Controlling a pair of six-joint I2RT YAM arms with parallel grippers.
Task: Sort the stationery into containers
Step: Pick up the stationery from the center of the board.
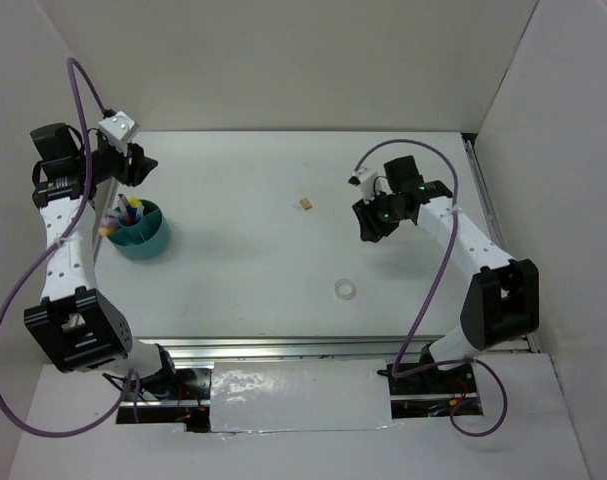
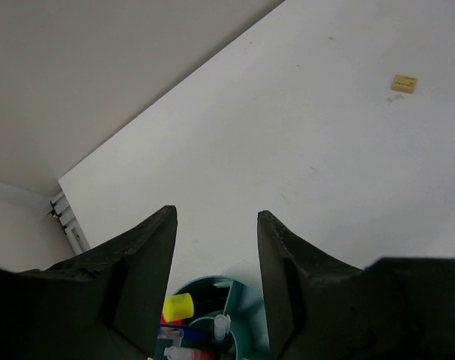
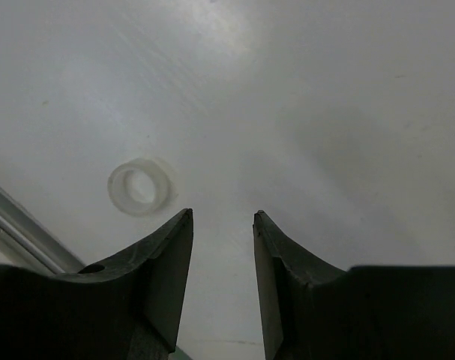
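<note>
The round teal cup (image 1: 143, 232) stands at the left of the table and holds several pens and markers (image 1: 123, 213). In the left wrist view the cup (image 2: 246, 315) shows a yellow marker cap (image 2: 178, 306) inside. My left gripper (image 1: 140, 168) is open and empty, just above and behind the cup. The tan eraser block (image 1: 305, 204) lies mid-table; it also shows in the left wrist view (image 2: 404, 83). The clear tape ring (image 1: 345, 290) lies nearer the front. My right gripper (image 1: 368, 222) is open and empty above the table, with the ring (image 3: 141, 187) to the left of its fingers.
White walls close in the table on the left, back and right. A metal rail (image 1: 313, 350) runs along the front edge. Purple cables (image 1: 13, 290) loop off both arms.
</note>
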